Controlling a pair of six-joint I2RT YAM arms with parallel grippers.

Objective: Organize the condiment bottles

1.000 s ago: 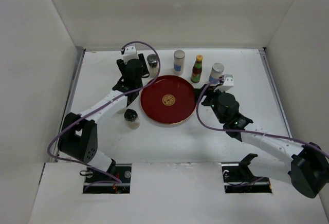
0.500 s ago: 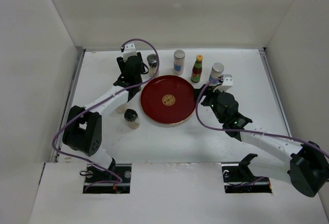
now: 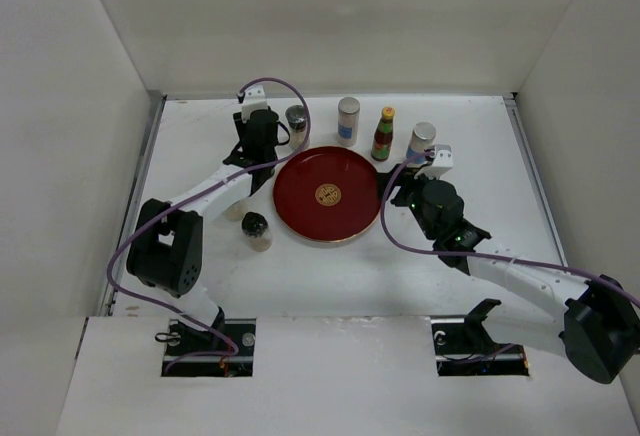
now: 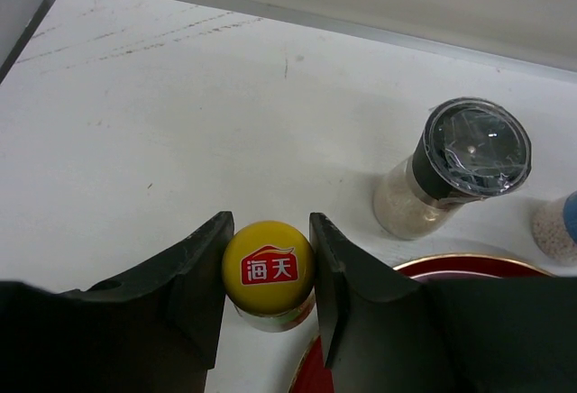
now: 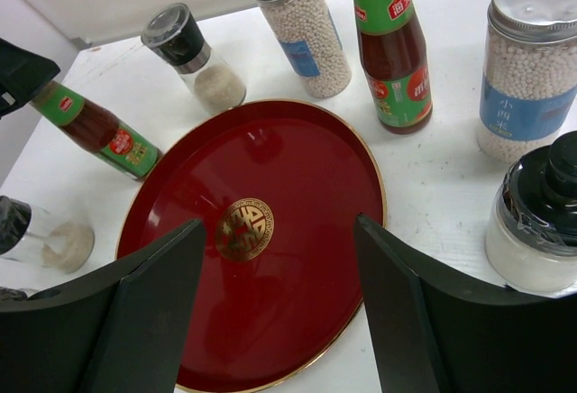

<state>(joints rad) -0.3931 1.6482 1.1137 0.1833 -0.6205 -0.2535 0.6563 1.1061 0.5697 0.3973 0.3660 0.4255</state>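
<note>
The left gripper (image 4: 269,231) is closed narrowly on a dark glass sauce bottle (image 4: 268,269), its two black fingers (image 4: 194,276) pressing either side of the bottle's yellow cap with its red logo. This bottle, with a green-and-red label, sits just off the far-left rim of the round red lacquered tray with a gold centre emblem (image 3: 300,181). In the right wrist view it leans away from the tray, and whether its base rests on the white table (image 3: 480,156) cannot be told. Beyond the tray's far rim, from left to right, stand a short clear jar with a black lid and pale powder (image 3: 297,121), a tall white bead-filled shaker with a silver cap and blue band (image 3: 348,120), a second yellow-capped sauce bottle (image 3: 383,134) and a second silver-capped shaker (image 3: 422,139). All four are upright, apart from one another and off the tray. Another dark-lidded jar (image 3: 256,230) stands just beside the tray's near-left rim. A third dark-lidded jar (image 5: 541,226) stands to the right of the tray, close beside one finger of the right gripper (image 5: 275,312). That gripper's jaws are spread wide with nothing between them, and it faces across the tray from its right side.
</note>
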